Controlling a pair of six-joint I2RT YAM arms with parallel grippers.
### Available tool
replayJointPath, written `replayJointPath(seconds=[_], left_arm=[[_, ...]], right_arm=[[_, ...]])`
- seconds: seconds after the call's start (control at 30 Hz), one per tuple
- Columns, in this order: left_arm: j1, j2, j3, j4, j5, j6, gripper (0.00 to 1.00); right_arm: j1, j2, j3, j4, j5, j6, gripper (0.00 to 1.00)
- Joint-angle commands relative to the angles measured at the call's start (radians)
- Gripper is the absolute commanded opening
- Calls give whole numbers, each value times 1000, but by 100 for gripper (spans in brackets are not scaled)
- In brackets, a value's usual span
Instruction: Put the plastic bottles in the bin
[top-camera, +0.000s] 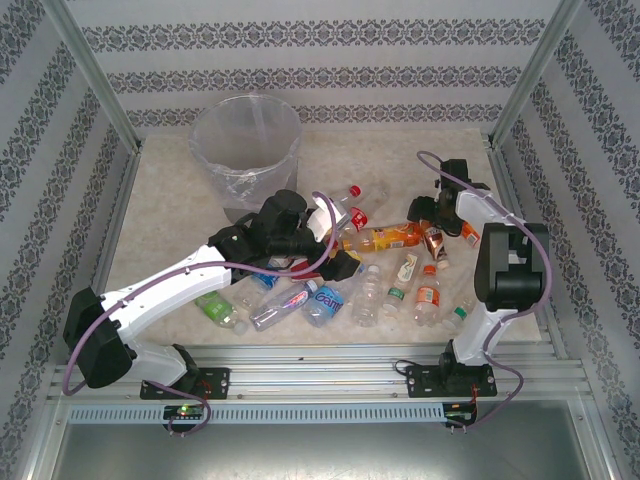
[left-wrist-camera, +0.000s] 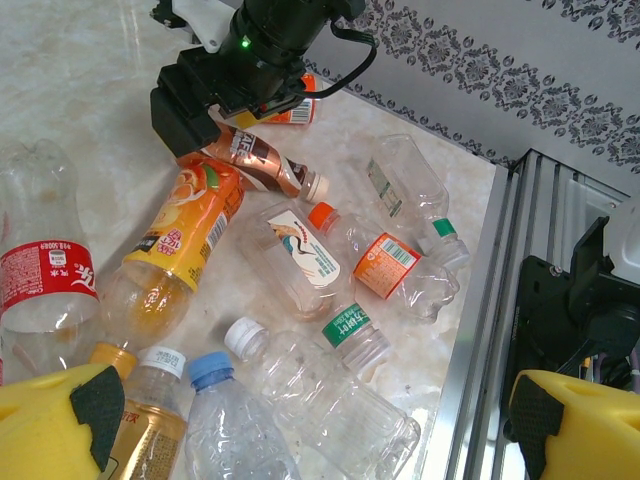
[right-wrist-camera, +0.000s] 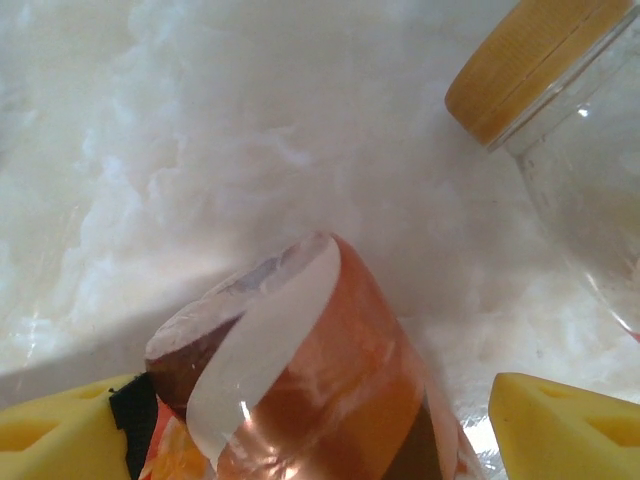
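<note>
Several plastic bottles (top-camera: 366, 293) lie scattered across the middle of the table, right of the grey bag-lined bin (top-camera: 245, 150) at the back left. My right gripper (top-camera: 430, 218) is down over a brown-labelled bottle (right-wrist-camera: 300, 370). That bottle (left-wrist-camera: 255, 160) lies between the yellow pads of this gripper (right-wrist-camera: 315, 430); the left pad is at its side and a gap shows at the right pad. My left gripper (left-wrist-camera: 315, 425) hangs open above a clear white-capped bottle (left-wrist-camera: 320, 390) and a blue-capped one (left-wrist-camera: 225, 420), holding nothing. An orange juice bottle (left-wrist-camera: 180, 240) lies between the two grippers.
A clear bottle with a tan cap (right-wrist-camera: 530, 60) lies just beyond the brown one. The aluminium rail (left-wrist-camera: 490, 330) runs along the near table edge, close to the nearest bottles. Patterned walls and metal frame posts (top-camera: 95, 75) enclose the table on three sides.
</note>
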Motion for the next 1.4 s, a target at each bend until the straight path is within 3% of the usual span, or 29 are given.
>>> replayJointPath(seconds=[0.0, 0.4, 0.97, 1.2, 1.37], left_arm=[[-14, -30, -8, 30, 4, 3, 100], [-14, -28, -12, 33, -1, 3, 100], [-14, -29, -14, 34, -9, 6, 100], [-14, -28, -13, 33, -17, 17, 100], [-14, -64, -21, 28, -75, 52, 100]], right_arm=[[-4, 23, 32, -19, 46, -21, 86], [-4, 43, 32, -22, 74, -36, 83], [13, 70, 61, 12, 140, -60, 66], [45, 26, 72, 16, 198, -76, 58], [84, -61, 90, 15, 270, -101, 58]])
